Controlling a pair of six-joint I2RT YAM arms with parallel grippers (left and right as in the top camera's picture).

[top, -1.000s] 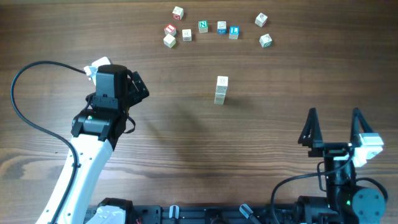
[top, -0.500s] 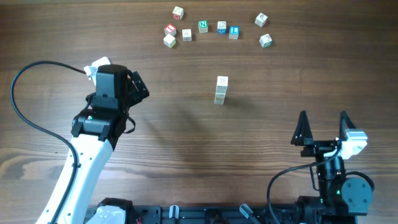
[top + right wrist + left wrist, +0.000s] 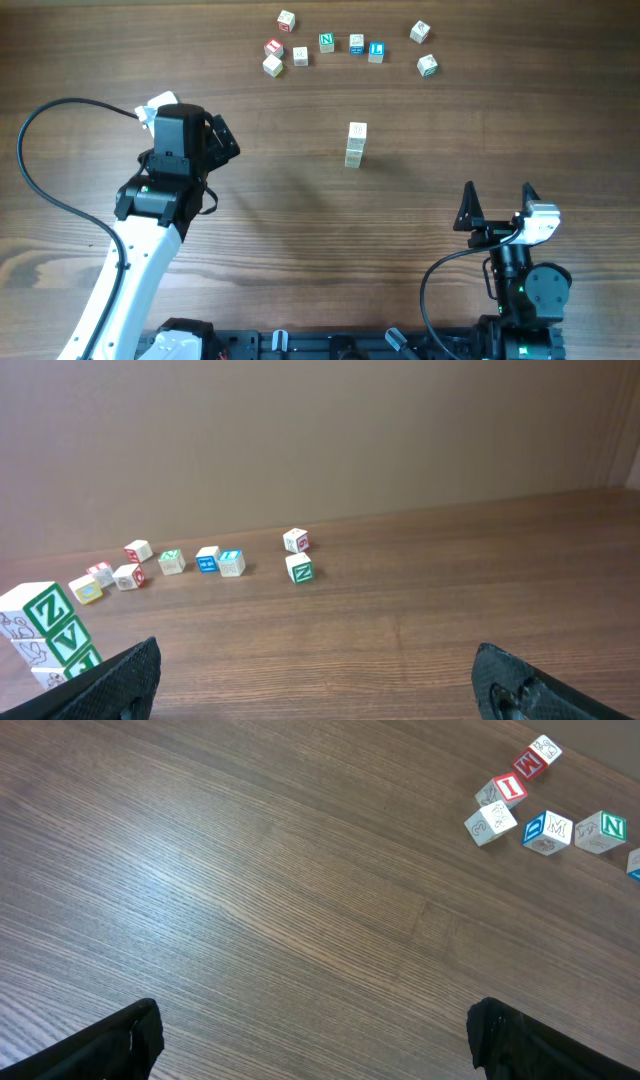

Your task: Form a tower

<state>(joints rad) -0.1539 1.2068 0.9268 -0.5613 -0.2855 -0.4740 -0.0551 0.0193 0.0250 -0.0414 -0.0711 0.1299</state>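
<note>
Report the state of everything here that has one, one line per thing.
tower: upright, standing free at mid-table, no gripper touching it.
loose cubes: nine, lying singly on the far side of the table, none stacked.
left gripper: open, empty, above bare wood to the tower's left.
right gripper: open, empty, near the front edge, clear of the tower.
</note>
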